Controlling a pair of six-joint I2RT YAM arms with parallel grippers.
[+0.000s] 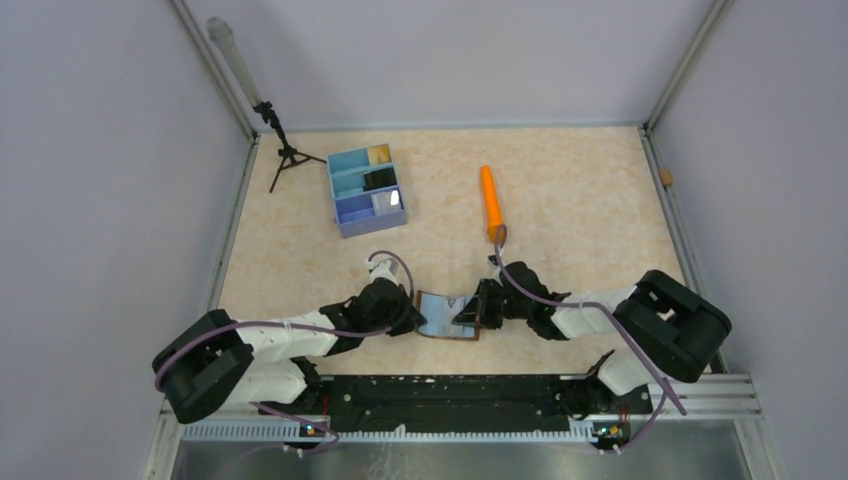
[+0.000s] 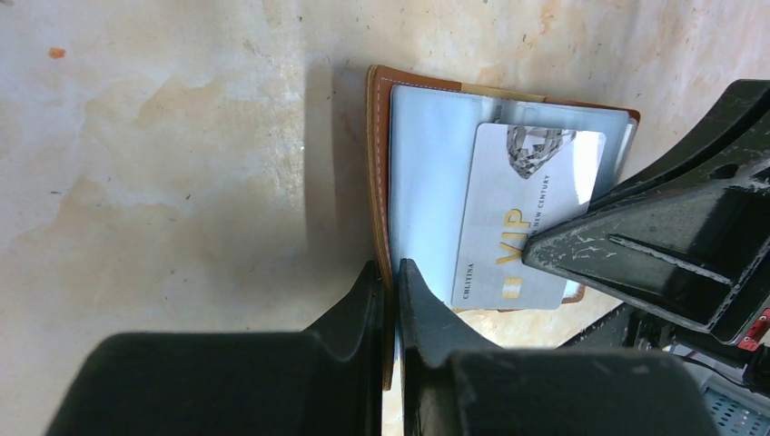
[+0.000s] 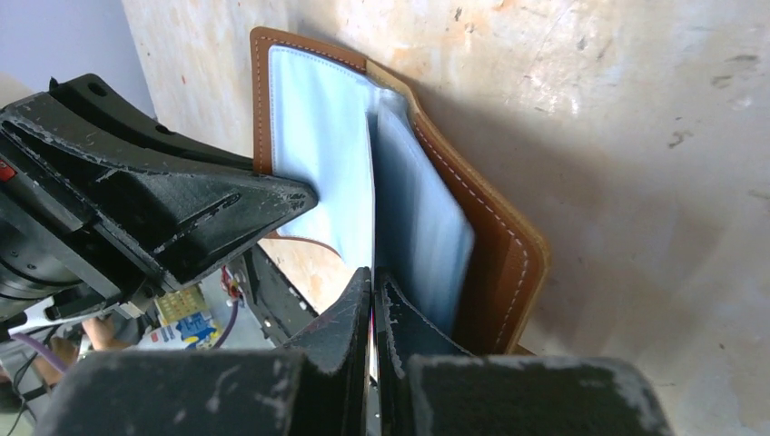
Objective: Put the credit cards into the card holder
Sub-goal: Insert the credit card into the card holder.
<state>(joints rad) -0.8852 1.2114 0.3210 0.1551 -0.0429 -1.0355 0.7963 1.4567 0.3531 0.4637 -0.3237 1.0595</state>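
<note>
Lying open, card holder (image 1: 441, 313) spanning left-right; left end effector (image 2: 391, 272) pinching edge

Beige marbled table (image 1: 580, 210). Far left: blue three-compartment tray (image 1: 372, 224), small black tripod (image 1: 287, 155) near it. Centre: orange marker (image 1: 490, 200) lying flat. Near edge: brown card holder (image 1: 440, 322), open, pale lining up.

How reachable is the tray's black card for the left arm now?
Probably not yet: the left gripper is shut on the card holder. Otherwise the way to the black card looks free.
</note>
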